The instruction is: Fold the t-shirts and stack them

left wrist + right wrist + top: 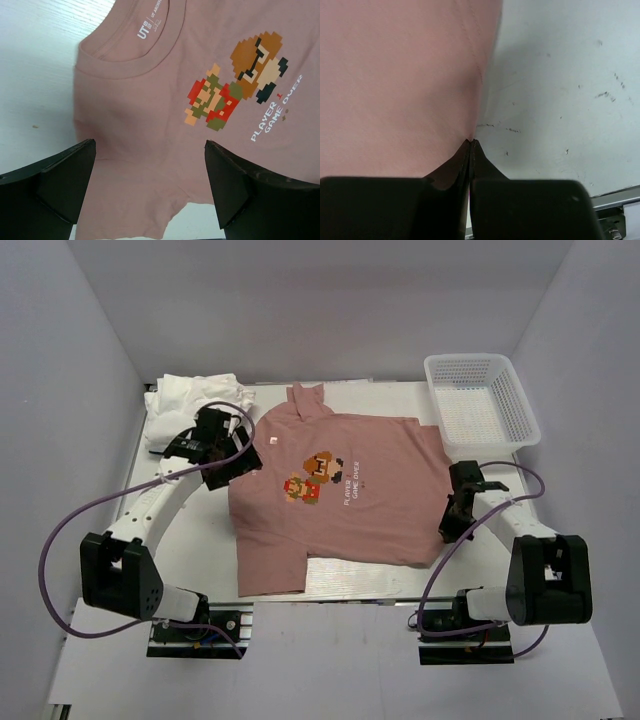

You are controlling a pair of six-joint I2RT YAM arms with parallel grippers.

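- While the pink t-shirt (330, 490) lies spread print-up across the middle of the surface (390, 400), its collar points to the left of the top view.
- We read its long axis as running from that collar toward the right of the frame. The lower cloth is rumpled, and we cannot say which edge is the hem.
- Our right tool (455, 522) is closed on the shirt's right-hand edge. In the right wrist view its fingers (450, 170) meet exactly at the cloth's border, with bare surface to the right.
- Our left tool (240, 455) hangs open over the shoulder area beside the collar, holding nothing. The left wrist view shows its fingers (60, 185) wide apart, with pink cloth between them.
- The shirt lies to the left of the gripping right tool, so we judge a fold would carry that edge toward frame centre. The left arm is nearer the collar.
- White folded t-shirts (190, 400) sit at upper left, and a mesh basket (468, 360) sits at upper right.
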